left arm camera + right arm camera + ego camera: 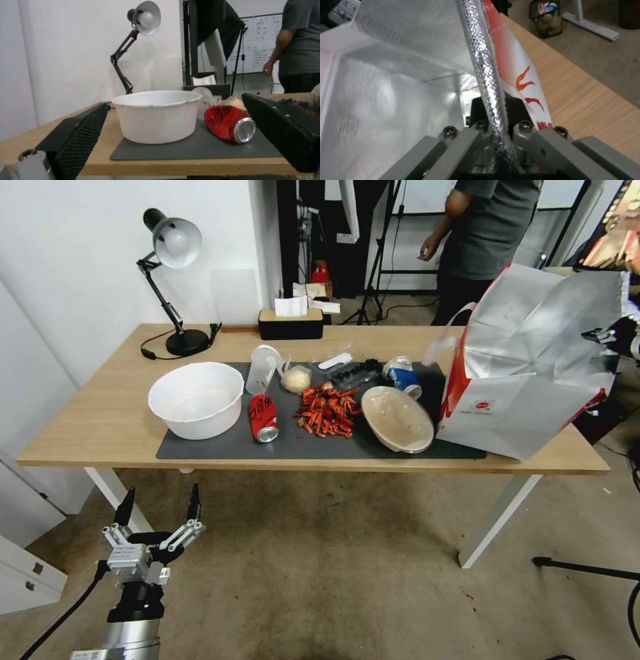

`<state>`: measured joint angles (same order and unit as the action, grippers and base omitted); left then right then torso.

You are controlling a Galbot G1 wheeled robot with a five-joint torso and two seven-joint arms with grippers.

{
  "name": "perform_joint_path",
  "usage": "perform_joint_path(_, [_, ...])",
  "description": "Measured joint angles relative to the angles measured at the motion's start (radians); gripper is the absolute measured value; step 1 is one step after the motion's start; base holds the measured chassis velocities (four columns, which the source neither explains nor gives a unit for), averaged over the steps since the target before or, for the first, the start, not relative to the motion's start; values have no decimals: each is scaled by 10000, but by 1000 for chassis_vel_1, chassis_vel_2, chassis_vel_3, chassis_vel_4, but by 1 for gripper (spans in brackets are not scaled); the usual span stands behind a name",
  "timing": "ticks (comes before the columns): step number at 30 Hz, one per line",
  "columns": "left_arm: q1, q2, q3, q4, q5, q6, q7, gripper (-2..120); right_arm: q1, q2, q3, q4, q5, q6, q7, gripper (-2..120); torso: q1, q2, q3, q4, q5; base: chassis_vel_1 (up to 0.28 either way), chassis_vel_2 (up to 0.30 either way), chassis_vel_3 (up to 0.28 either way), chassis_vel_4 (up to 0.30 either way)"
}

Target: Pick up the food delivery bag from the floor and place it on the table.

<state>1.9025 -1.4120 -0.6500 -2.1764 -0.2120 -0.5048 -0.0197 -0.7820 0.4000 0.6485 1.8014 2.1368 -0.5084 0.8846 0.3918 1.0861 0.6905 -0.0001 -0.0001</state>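
Already the food delivery bag [527, 380] rests on the counter [100, 427] at its right end, base on wood, partly over the dark mat [220, 447], tilted toward the right hand [495, 110]. That hand pinches the bag's foil rim from above-right. Left hand [160, 510] hangs spread, low before the counter, well apart. Release looks like all that's left.

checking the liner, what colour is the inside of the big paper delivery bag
Silver foil inside the white-and-red paper delivery bag, clearest in the right wrist view.
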Motion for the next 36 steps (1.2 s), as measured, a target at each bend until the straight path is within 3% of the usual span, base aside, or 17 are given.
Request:
perform_joint_path(17, [57,58,-81,46,-75,-127,-19,100,1764,279,-2204,-858,-707,-650,-1176,0,1,-1,0,2,0,0,0,0,0])
perform_joint_path(29, [-59,76,-76,147,-76,-115,-33,100,2291,659,-2721,-1304,-957,-745,-2077,0,1,-1,0,2,1,0,0,0,0])
perform_joint_path(36, [-132,144,-108,185,-121,-91,-58,100,2534,828,-2976,-1411,-1056,-803,-2039,0,0,-1,0,2,0,0,0,0,0])
